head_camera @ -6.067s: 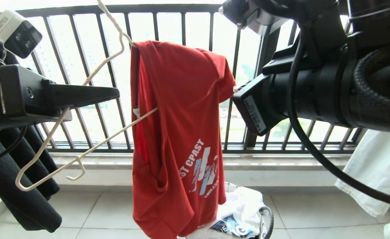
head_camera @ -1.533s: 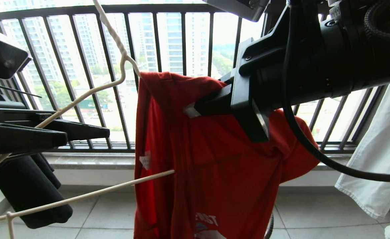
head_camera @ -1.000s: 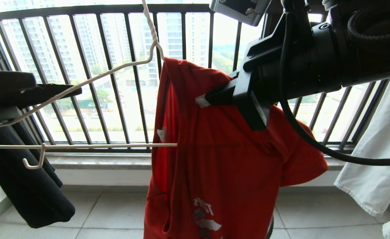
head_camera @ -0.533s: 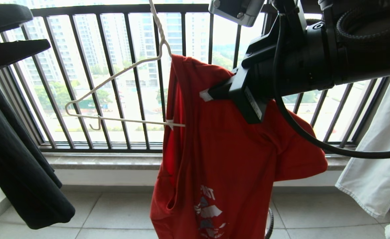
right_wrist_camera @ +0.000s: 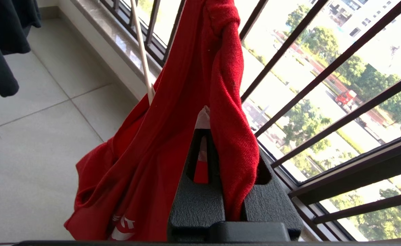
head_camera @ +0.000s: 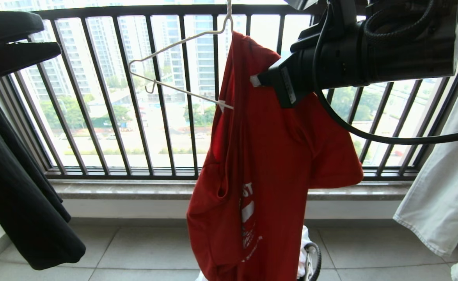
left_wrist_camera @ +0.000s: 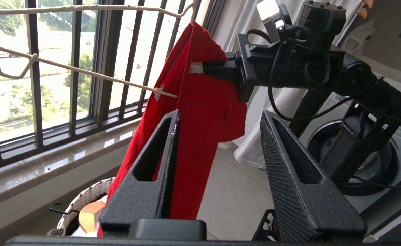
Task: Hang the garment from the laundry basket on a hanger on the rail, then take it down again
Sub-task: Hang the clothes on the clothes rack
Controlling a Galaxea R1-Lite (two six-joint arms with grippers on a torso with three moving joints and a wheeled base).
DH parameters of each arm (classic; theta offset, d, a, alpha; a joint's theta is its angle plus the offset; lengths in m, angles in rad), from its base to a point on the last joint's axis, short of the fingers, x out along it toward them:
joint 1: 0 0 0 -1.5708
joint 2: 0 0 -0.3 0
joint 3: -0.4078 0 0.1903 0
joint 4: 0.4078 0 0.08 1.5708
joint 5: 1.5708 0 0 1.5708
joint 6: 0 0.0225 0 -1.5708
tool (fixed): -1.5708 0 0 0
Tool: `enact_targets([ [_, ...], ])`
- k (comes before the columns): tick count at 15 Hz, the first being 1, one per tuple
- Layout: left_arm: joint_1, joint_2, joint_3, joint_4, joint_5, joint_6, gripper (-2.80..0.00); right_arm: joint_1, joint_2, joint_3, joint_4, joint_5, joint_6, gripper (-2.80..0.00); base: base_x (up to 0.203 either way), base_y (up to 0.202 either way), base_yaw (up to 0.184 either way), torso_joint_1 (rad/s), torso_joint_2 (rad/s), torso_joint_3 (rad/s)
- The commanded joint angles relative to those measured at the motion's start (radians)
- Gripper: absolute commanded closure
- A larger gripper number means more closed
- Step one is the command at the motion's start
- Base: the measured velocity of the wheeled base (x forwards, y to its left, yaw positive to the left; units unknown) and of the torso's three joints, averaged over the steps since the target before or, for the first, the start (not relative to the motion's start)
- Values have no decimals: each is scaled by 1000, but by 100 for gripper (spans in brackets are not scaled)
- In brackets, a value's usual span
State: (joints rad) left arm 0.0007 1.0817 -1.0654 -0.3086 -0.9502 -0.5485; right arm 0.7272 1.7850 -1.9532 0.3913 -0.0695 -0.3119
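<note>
While clamped, right gripper (right_wrist_camera: 205,118): ribbed black wedge jaws, one tipped with white tape, pinched together on a thick fold of the garment near its shoulder.
Left gripper (left_wrist_camera: 217,119): two triangular, hollow-cored black jaws with a grooved inner face, standing apart with nothing between them; seen at the far left of the head view, well clear of the hanger.
Garment (head_camera: 268,156): red knit T-shirt, soft and finely textured, hanging in long vertical folds from the right side of the hanger; white lettering low on the front, one short sleeve flaring out to the right.
Hanger (head_camera: 174,64): thin cream-white wire, twisted at the neck, tilted; its left arm bare, with a small notch hook near the end, its right arm inside the shirt.
Laundry basket (left_wrist_camera: 84,201): round, pale woven rim with dark stitching, on the floor directly beneath the shirt.
Window railing (head_camera: 135,97): dark straight metal bars behind the shirt.
Black garment (head_camera: 22,195): matte cloth hanging at the left.
White cloth (head_camera: 443,187): stiff pale fabric with a stitched hem, at the right.
Floor (head_camera: 135,249): smooth pale tiles.
</note>
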Motion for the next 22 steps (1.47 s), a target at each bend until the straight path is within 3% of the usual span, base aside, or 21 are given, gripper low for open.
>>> enact_targets([
  [1,-29,35,-92,179,-3,7,0,-3,15,0,-32,-8,7,0,0,0,0,0,0,0],
  [3,-72,81,-135,251,22,27,0,-1,15,-2,-50,-26,7,0,0,0,0,0,0,0],
  [5,-151,161,-200,363,120,50,0,4,14,-3,-55,-65,7,0,0,0,0,0,0,0],
  [8,-301,270,-254,463,502,139,0,12,9,-3,-55,-77,11,0,0,0,0,0,0,0],
  [10,-371,329,-256,485,645,210,0,18,-1,-3,-55,-89,12,0,0,0,0,0,0,0],
  [12,-393,379,-240,481,677,234,0,34,-7,1,-54,-90,16,0,0,0,0,0,0,0],
  [17,-395,515,-223,436,678,231,0,56,-12,9,-54,-89,19,0,0,0,0,0,0,0],
  [18,-395,530,-205,408,677,232,-280,65,-20,15,-54,-89,19,0,0,0,0,0,0,0],
  [22,-426,566,-177,352,676,230,-280,120,-43,48,-54,-90,17,0,0,0,0,0,0,0],
])
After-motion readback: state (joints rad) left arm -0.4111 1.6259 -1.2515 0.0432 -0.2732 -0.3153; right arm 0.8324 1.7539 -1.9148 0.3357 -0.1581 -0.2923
